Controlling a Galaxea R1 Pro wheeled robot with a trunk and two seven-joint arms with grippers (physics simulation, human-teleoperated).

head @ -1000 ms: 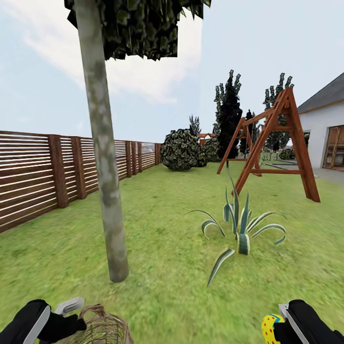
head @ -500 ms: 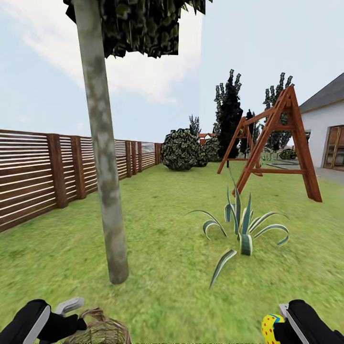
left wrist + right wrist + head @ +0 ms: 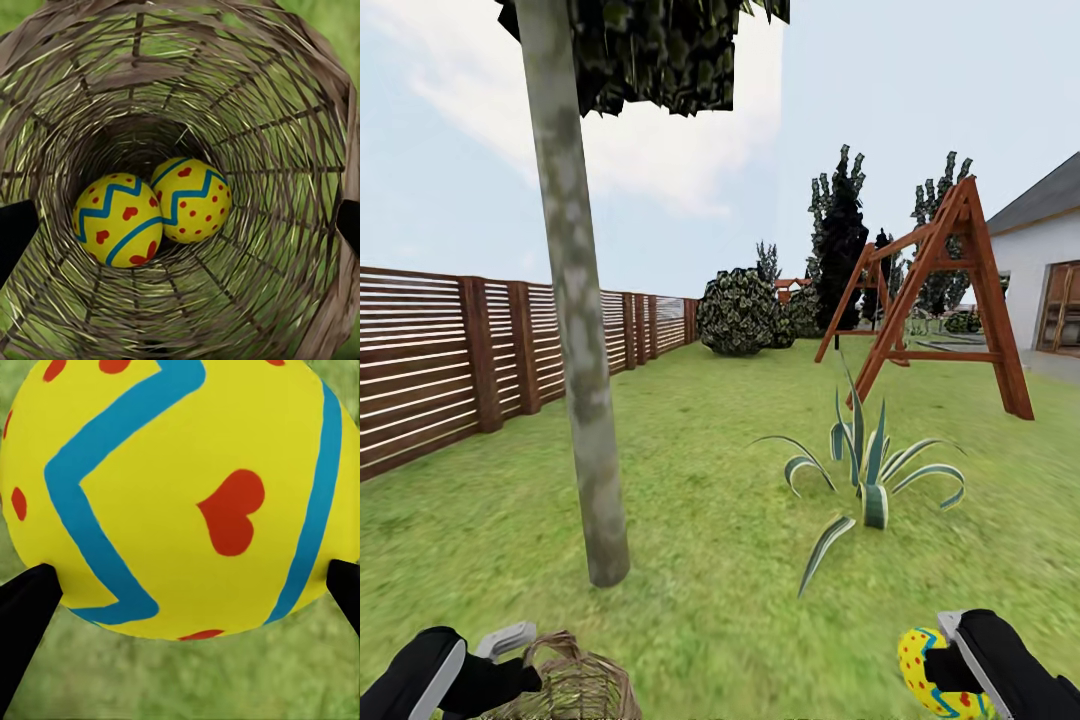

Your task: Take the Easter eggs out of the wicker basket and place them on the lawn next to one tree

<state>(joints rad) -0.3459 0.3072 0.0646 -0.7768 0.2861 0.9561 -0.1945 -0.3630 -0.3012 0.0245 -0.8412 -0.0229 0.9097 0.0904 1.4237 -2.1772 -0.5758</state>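
Ahead of me a spiky striped green-and-cream agave-like plant [image 3: 865, 478] stands just in front of a reddish-brown wooden A-frame swing set [image 3: 930, 300]. Behind the swing I see tall dark cone-shaped conifers [image 3: 840, 240] and a rounded dark leafy bush [image 3: 738, 313]. At the far right edge stands a white house with a grey roof [image 3: 1046, 270], under a pale blue cloudy sky [image 3: 880, 90].

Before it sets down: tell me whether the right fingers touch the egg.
Touching. In the right wrist view both fingers press against the sides of the egg.
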